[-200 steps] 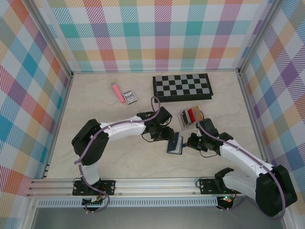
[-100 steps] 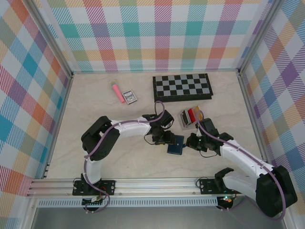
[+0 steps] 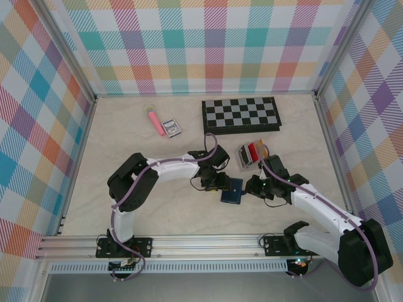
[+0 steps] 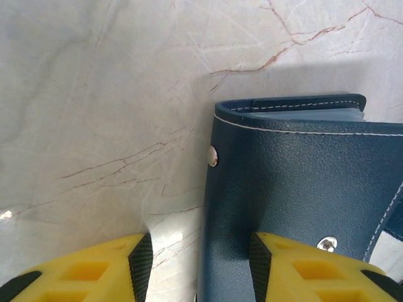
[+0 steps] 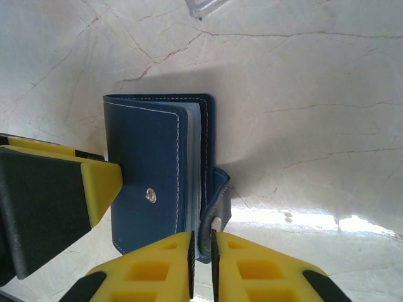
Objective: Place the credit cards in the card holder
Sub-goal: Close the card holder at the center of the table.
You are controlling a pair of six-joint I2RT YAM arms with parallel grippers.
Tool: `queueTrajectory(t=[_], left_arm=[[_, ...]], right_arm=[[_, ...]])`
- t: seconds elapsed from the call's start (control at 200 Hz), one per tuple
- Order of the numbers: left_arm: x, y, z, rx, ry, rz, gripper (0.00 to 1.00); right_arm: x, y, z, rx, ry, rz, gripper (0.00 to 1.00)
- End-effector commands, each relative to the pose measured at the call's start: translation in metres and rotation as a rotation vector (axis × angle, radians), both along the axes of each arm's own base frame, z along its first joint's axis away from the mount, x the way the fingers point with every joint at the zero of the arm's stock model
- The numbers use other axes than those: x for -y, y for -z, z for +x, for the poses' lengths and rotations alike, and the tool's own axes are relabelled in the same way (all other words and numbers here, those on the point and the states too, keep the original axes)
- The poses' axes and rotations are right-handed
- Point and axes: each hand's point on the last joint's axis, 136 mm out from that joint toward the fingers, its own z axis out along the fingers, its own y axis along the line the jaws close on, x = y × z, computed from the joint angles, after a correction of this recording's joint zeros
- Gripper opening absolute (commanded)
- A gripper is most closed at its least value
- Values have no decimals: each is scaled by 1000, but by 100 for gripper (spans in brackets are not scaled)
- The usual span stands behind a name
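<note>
Near the middle of the pale marbled table (image 3: 157,207), the card holder (image 3: 232,191) lies closed between the two grippers. The left gripper (image 3: 218,182) is against its left side and the right gripper (image 3: 254,187) against its right. It is a small navy blue wallet of grained leather with white stitching along its edges. A silver snap stud sits on the cover, and paler grey-blue inner pockets show as thin layers along the open edge. A short tab with a second metal snap curls off its right side. The left gripper is about half open and grips nothing. In the left wrist view, one of its yellow fingers (image 4: 94,270) is over bare table and the other over the wallet's cover, with the wallet's left edge between them. In the right wrist view, one of these fingers touches the cover just left of the stud. The right gripper's fingers are drawn almost together, leaving only a slit, and they are opening at the lower end of the snap tab. Just beyond the right gripper, apart from the wallet, the credit cards (image 3: 254,151) stand upright in a grey stand (image 3: 242,156), a red one and an orange one visible.
</note>
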Motion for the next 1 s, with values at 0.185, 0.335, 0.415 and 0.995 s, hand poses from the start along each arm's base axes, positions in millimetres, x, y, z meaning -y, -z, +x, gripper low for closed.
queueTrajectory(t=[0.185, 0.335, 0.415, 0.995], left_arm=[[1, 23, -4, -24, 4, 29, 46], [2, 23, -4, -25, 5, 26, 46], [3, 22, -5, -27, 5, 19, 45], [3, 19, -5, -25, 1, 14, 45]], right_arm=[[3, -3, 3, 2, 7, -15, 21], [-4, -8, 7, 8, -8, 12, 29], [-8, -13, 9, 24, -13, 33, 33], [-5, 3, 12, -51, -33, -119, 22]])
